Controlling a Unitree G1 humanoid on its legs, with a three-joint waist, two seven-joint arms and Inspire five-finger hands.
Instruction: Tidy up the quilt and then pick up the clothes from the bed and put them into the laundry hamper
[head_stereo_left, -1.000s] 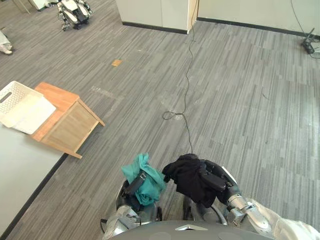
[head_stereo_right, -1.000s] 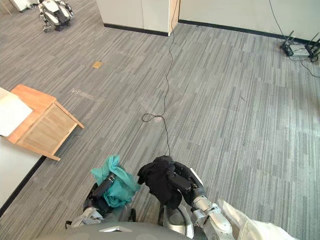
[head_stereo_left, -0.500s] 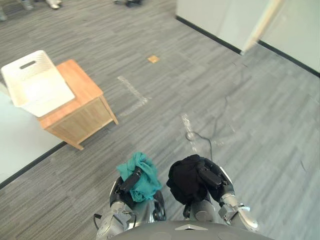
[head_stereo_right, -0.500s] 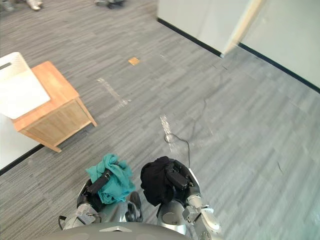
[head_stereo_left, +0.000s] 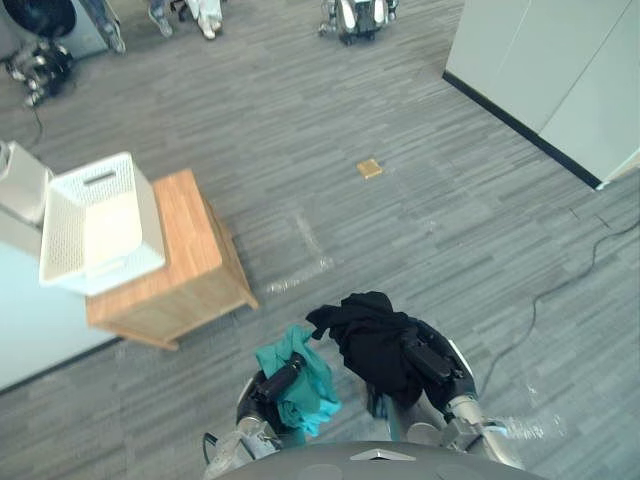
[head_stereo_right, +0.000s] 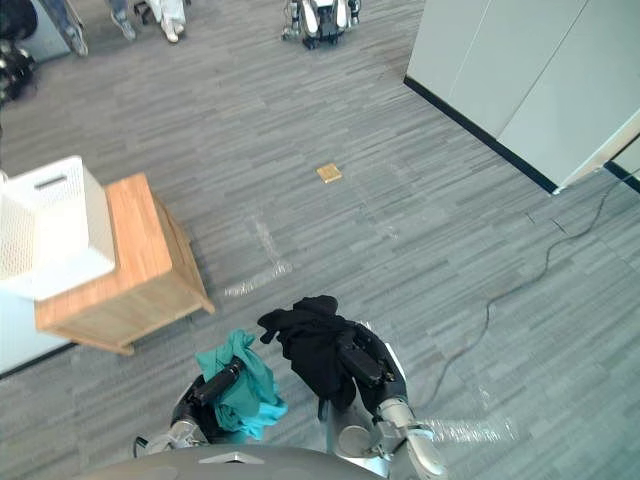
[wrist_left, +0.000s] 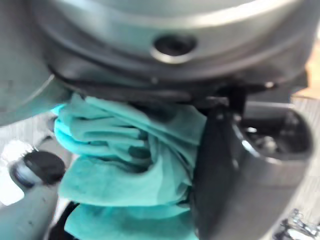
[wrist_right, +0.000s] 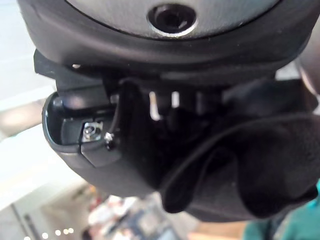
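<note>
left robot hand (head_stereo_left: 278, 379): clenched round teal garment (head_stereo_left: 312, 385).
right robot hand (head_stereo_left: 433, 361): clenched round black garment (head_stereo_left: 370, 340).
hamper (head_stereo_left: 150, 225): on wooden counter (head_stereo_left: 192, 255), ahead-left, well apart.
progress: clothes lifted; drop-off pending, judged.

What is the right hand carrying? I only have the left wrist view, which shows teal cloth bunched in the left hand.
Observer: The right hand is curled round a black garment, held up beside the teal garment in the left hand.
Operator: Where is the hamper?
Observer: A white laundry hamper stands on a wooden side table, ahead and to the robot's left.
Operator: Is anyone around?
Observer: A person's legs show at the far end of the floor, well beyond the table.
</note>
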